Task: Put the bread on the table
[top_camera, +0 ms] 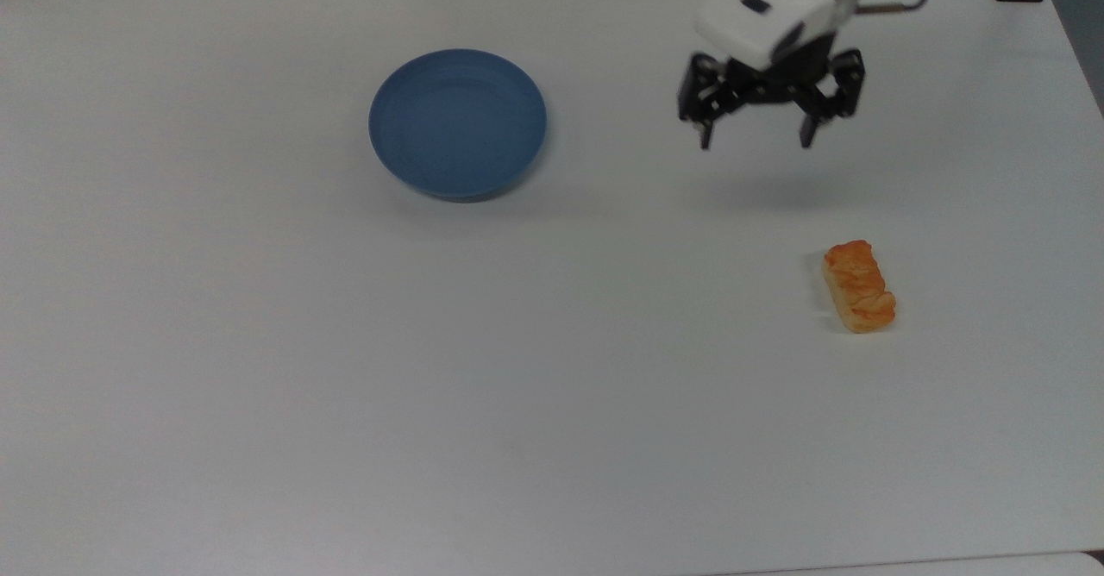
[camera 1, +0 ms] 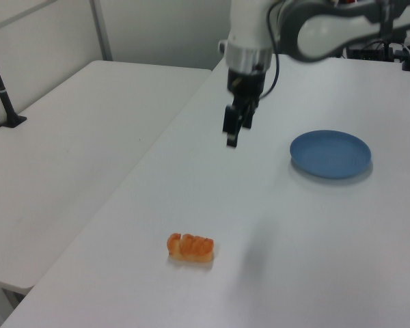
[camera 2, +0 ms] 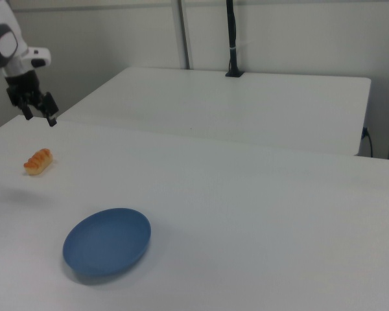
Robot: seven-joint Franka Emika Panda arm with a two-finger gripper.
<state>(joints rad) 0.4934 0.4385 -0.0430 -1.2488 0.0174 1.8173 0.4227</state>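
The jaws stand spread wide with nothing between them, the gripper (top_camera: 753,138) hanging in the air above the table (top_camera: 345,369), fingertips pointing down. In the top view it sits toward the far right, between the plate (top_camera: 458,122) on its left and the bread (top_camera: 858,287) nearer the camera on its right, well apart from both. The bread lies flat on the bare table top, near the top view's right edge, alone and untouched. The blue plate rests on the table toward the far middle, with nothing on it.
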